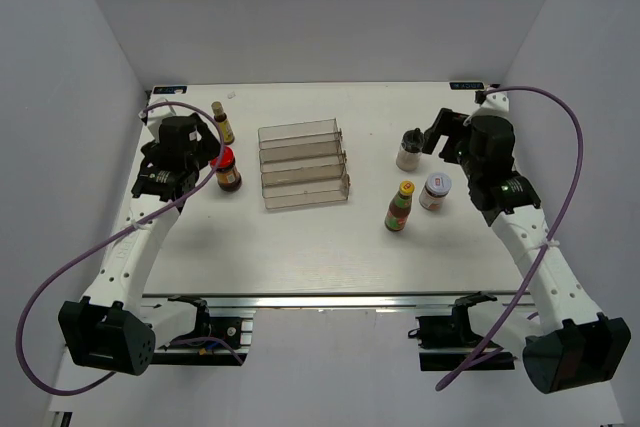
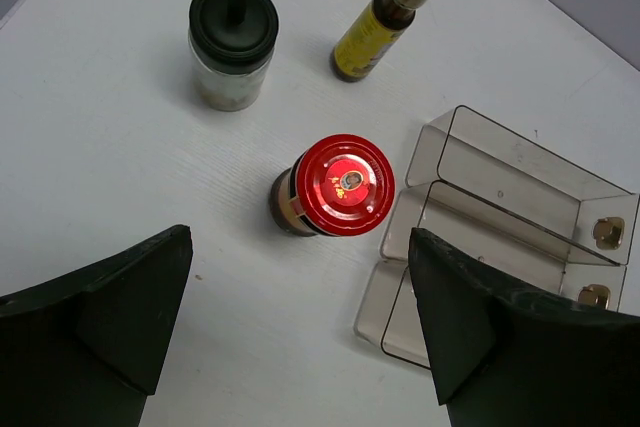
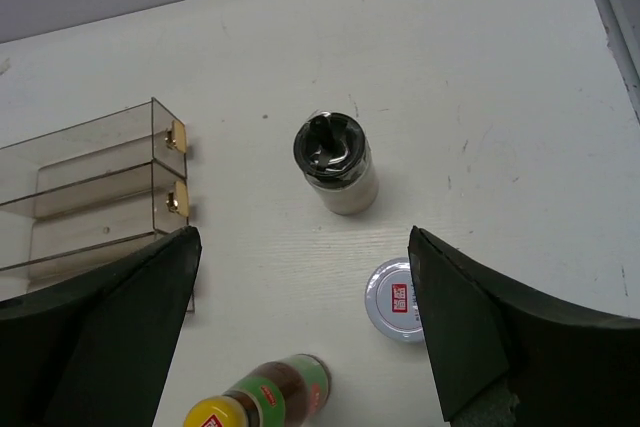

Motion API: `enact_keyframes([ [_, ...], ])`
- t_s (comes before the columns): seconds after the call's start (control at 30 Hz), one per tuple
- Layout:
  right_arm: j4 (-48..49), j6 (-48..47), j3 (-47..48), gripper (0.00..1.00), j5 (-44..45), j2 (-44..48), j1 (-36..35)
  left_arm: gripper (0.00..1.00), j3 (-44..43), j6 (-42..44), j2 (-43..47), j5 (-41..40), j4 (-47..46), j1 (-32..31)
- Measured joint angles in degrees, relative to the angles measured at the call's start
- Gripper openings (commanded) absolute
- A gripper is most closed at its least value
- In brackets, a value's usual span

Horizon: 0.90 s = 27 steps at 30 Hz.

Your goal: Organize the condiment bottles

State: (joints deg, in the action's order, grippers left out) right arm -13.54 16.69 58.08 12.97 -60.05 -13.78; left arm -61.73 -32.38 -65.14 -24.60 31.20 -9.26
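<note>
On the left, the red-lidded dark jar (image 1: 227, 169) stands by the slim brown yellow-labelled bottle (image 1: 222, 122). My left gripper (image 1: 208, 150) is open above them. In the left wrist view the red-lidded jar (image 2: 335, 187) stands upright just ahead of my open left gripper (image 2: 300, 247), with the slim bottle (image 2: 385, 17) beyond. On the right stand the black-topped white shaker (image 1: 410, 150), the white-lidded jar (image 1: 436, 187) and the yellow-capped red-sauce bottle (image 1: 400, 207). My right gripper (image 1: 437, 137) is open and empty above them; in the right wrist view it (image 3: 300, 237) has the shaker (image 3: 336, 162) ahead, the white-lidded jar (image 3: 397, 299) by its right finger, and the sauce bottle (image 3: 265, 402) below.
The clear stepped plastic rack (image 1: 303, 165) stands mid-table, also seen in the left wrist view (image 2: 500, 217) and the right wrist view (image 3: 90, 187). A black-lidded glass jar (image 2: 233, 42) stands left of the slim bottle, hidden under my left arm in the top view.
</note>
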Motion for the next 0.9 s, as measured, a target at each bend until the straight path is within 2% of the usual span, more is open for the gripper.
enact_keyframes([
  [0.27,-0.61,-1.86,-0.81,0.89,-9.9,2.47,-0.02,0.98,0.0,2.51,0.02,2.71,-2.12,0.0],
  [0.43,-4.87,-3.58,-0.9,0.89,-15.76,3.5,-1.55,0.98,0.0,3.82,-0.04,4.42,-3.85,0.0],
  [0.53,-7.23,-4.37,-1.07,0.89,-15.34,3.43,-5.14,0.98,0.0,4.15,-0.46,5.16,-4.9,0.0],
  [0.7,-10.51,-5.14,-2.08,0.89,-9.49,0.61,-13.31,0.98,0.0,4.5,-2.1,6.03,-5.79,0.0],
  [0.9,-12.07,-2.97,-6.97,0.89,-2.36,-3.39,-15.5,0.98,0.0,4.76,-2.71,6.23,-5.95,0.0],
])
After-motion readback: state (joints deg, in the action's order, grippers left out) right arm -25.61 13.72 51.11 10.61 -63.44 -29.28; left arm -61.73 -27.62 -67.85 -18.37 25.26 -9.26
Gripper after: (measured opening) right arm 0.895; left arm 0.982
